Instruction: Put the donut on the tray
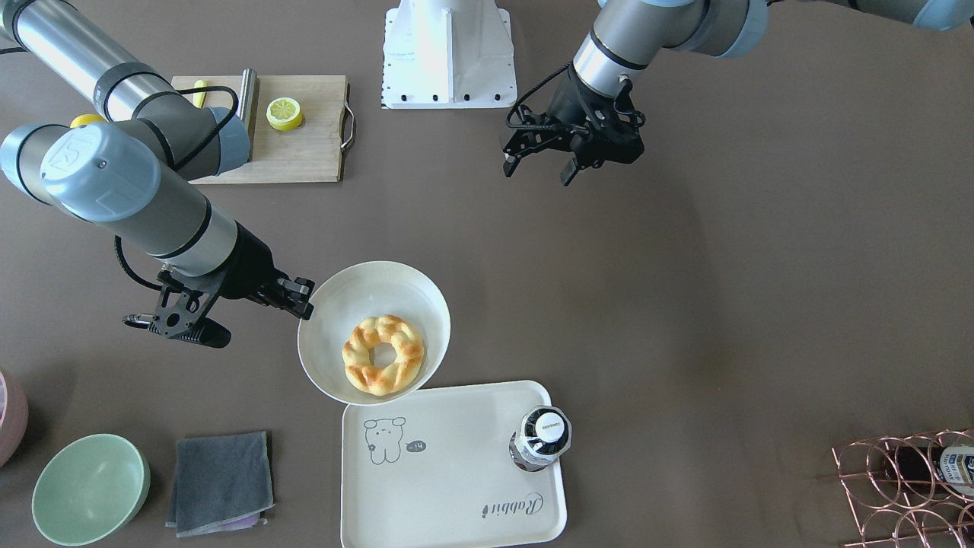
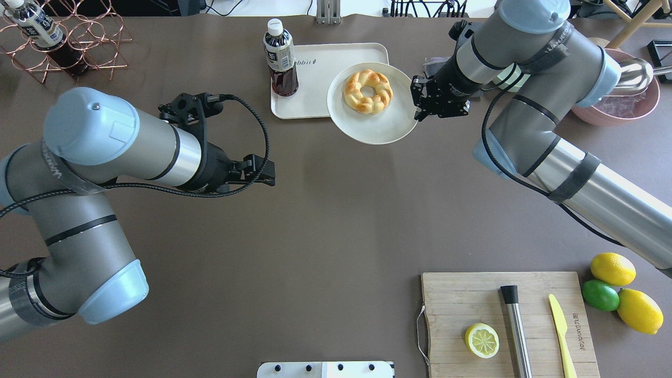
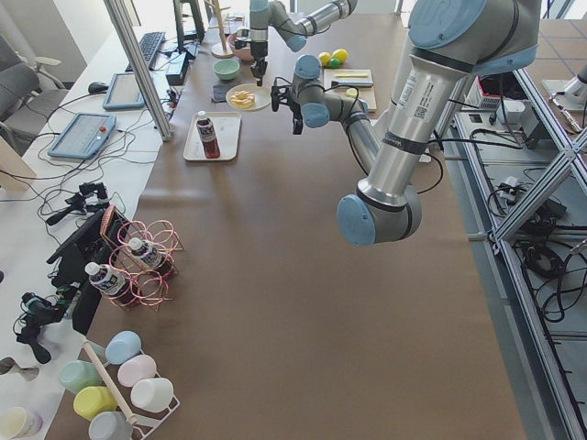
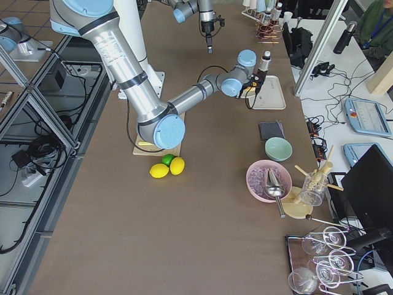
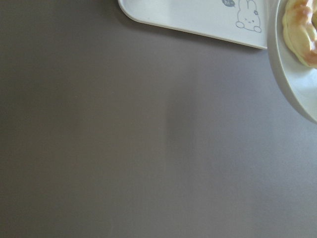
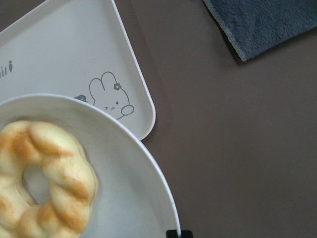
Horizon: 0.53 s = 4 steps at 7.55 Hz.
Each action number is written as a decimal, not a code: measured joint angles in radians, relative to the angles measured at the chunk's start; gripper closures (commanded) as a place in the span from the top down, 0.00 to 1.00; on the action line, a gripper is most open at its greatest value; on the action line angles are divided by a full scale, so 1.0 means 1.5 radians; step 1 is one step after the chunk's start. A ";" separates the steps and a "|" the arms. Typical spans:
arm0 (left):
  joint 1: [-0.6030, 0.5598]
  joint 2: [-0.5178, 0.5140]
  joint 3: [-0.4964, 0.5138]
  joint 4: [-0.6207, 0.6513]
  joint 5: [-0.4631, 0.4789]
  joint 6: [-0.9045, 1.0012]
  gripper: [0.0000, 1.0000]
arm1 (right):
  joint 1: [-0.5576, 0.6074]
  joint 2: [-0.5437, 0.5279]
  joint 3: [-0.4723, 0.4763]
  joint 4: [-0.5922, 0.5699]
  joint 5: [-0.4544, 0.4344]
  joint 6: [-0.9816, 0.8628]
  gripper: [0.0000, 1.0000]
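The golden-brown braided ring donut (image 1: 383, 355) is not on the cream-white rimmed tray (image 1: 456, 487) yet. It lies in a round white bowl (image 1: 365, 285) at lower centre, whose edge overlaps the tray's top rim. The right gripper (image 1: 295, 298) pinches the bowl's rim. The left gripper (image 1: 539, 166), upper centre, hangs empty with jaws apart. Getting the donut out looks left to do. One donut, one tray, one bowl, and one dark bottle (image 1: 542, 440) on the tray.

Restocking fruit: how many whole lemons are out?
2. The first lemon and second lemon lie beside the cutting board, flanking a lime. The board's lemon half is not whole.
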 measured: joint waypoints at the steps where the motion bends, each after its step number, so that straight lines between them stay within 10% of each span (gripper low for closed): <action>1: -0.029 0.031 -0.009 -0.001 -0.025 0.034 0.98 | 0.008 0.043 -0.056 0.000 -0.002 0.005 0.00; 4: -0.101 0.102 -0.023 -0.008 -0.069 0.129 0.98 | 0.024 0.160 -0.222 -0.007 -0.025 0.006 0.00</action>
